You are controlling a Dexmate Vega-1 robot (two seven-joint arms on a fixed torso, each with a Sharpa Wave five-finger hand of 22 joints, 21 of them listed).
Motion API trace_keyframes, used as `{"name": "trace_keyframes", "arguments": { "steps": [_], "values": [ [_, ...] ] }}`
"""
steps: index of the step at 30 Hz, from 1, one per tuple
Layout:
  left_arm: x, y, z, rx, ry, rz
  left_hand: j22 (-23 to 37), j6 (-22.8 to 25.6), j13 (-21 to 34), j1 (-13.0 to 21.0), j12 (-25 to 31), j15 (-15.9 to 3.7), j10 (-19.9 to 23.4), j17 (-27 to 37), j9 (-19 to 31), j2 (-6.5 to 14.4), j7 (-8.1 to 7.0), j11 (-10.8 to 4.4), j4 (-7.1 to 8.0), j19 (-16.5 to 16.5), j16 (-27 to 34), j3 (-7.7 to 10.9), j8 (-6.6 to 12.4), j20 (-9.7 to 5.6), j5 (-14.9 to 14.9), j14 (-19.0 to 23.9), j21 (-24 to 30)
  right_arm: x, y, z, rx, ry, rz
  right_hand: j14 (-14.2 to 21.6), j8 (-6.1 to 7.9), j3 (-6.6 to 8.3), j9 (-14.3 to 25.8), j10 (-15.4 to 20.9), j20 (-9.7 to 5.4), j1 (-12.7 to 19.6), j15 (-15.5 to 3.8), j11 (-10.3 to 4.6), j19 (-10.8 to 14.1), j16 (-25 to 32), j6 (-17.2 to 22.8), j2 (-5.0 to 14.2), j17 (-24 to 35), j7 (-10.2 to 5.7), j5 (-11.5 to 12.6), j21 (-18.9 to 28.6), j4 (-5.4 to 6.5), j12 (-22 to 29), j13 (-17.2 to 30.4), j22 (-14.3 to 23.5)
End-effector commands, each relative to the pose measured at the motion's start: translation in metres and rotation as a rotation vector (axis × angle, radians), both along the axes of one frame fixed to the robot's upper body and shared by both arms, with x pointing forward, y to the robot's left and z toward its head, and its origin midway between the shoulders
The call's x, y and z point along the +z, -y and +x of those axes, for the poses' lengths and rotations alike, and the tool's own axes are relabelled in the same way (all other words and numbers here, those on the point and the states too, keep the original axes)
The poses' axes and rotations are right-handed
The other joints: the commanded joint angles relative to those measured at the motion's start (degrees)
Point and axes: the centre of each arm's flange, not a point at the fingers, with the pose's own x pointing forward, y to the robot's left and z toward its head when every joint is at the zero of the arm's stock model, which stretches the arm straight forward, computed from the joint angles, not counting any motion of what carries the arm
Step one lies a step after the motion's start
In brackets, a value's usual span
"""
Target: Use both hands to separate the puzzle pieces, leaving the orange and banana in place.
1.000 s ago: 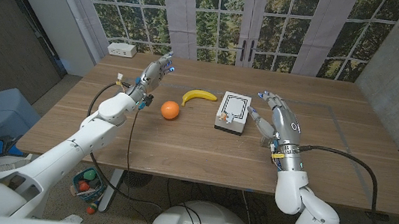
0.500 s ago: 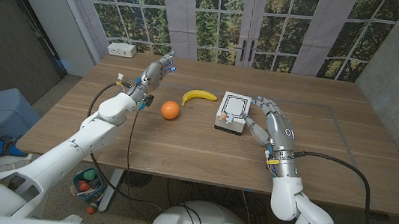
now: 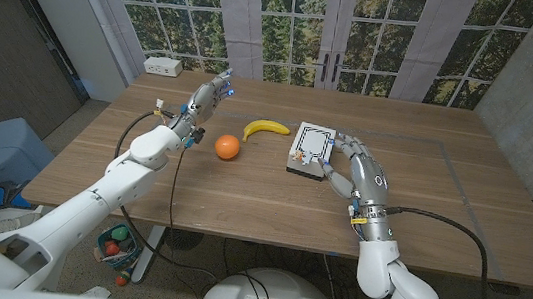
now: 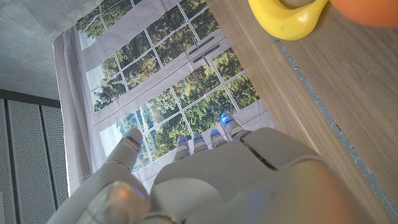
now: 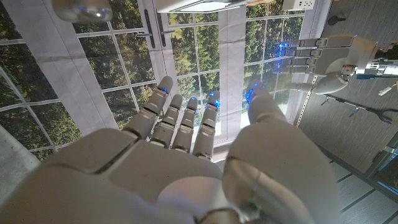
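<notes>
We are working at the wooden surface (image 3: 240, 202), reaching for the puzzle block (image 3: 311, 151) just beside our right hand (image 3: 351, 159), fingers spread, grasping nothing. Our left hand (image 3: 208, 94), released, is hovering beyond the orange (image 3: 228, 146) and banana (image 3: 266, 128). Next we likely need both hands gripping the block.

tall paned windows (image 3: 301, 23) behind a wooden table (image 3: 240, 202).

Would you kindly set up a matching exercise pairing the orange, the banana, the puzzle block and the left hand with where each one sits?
Things:
1. orange
2. banana
3. puzzle block
4. left hand

Places:
A. raised over the table's far left part
B. beside the right hand
C. between the orange and the puzzle block
D. nearest the left forearm

Pairs: 1-D, 2-C, 3-B, 4-A
</notes>
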Motion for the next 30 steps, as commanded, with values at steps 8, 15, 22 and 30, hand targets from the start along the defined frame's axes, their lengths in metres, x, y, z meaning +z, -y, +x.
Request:
{"name": "trace_keyframes", "arguments": {
  "steps": [8,15,22,30],
  "values": [
    [0.0,-0.003,-0.004,0.016,0.002,-0.007,0.15,0.09,0.06,-0.32,0.04,-1.05,0.0,0.11,0.16,0.73,-0.47,0.2,-0.42,0.14,0.03,0.04,-0.05,0.05,-0.21,-0.51,-0.74,-0.012,-0.006,0.015,-0.028,-0.011,-0.048,0.51,0.66,0.64,0.28,0.27,-0.82,6.33,-7.48,-1.55,0.73,0.79,2.56,-0.59,0.58,-1.27,0.34,-0.09,-0.01,-0.14,0.19,0.36],
    [-0.001,-0.003,-0.004,0.012,0.001,-0.009,0.16,0.19,0.06,-0.37,0.02,-1.11,-0.04,0.11,0.16,0.77,-0.48,0.2,-0.45,0.23,0.04,-0.01,-0.05,0.04,-0.22,-0.52,-0.94,-0.019,-0.006,0.021,-0.04,-0.021,-0.076,0.73,0.9,0.63,0.28,0.7,-1.18,7.94,-7.9,-1.68,1.2,1.03,3.45,-0.77,0.73,-1.71,0.24,0.03,0.03,-0.05,0.25,0.38],
    [-0.002,-0.003,-0.005,0.008,0.0,-0.009,0.16,0.28,0.06,-0.43,0.01,-1.05,-0.07,0.12,0.16,0.82,-0.47,0.26,-0.5,0.33,0.03,-0.07,-0.05,0.08,-0.22,-0.56,-1.2,-0.023,-0.006,0.025,-0.046,-0.017,-0.104,1.28,1.05,0.6,0.29,1.34,-1.58,9.94,-8.44,-2.13,1.75,1.46,4.22,-0.9,0.97,-2.07,0.15,0.18,0.09,0.11,0.32,0.4],
    [-0.003,-0.003,-0.006,0.009,-0.009,-0.004,0.17,0.27,0.06,-0.5,-0.04,-1.05,-0.2,0.13,0.16,0.86,-0.45,0.25,-0.52,0.39,-0.05,-0.13,-0.09,0.07,-0.23,-0.81,-1.47,-0.026,-0.005,0.031,-0.051,-0.046,-0.124,1.32,1.16,0.1,0.28,1.68,-1.54,10.61,-8.45,-1.95,1.88,1.68,4.86,-1.41,1.21,-2.11,-0.01,0.19,0.42,0.13,0.34,0.42]
  ]
}}
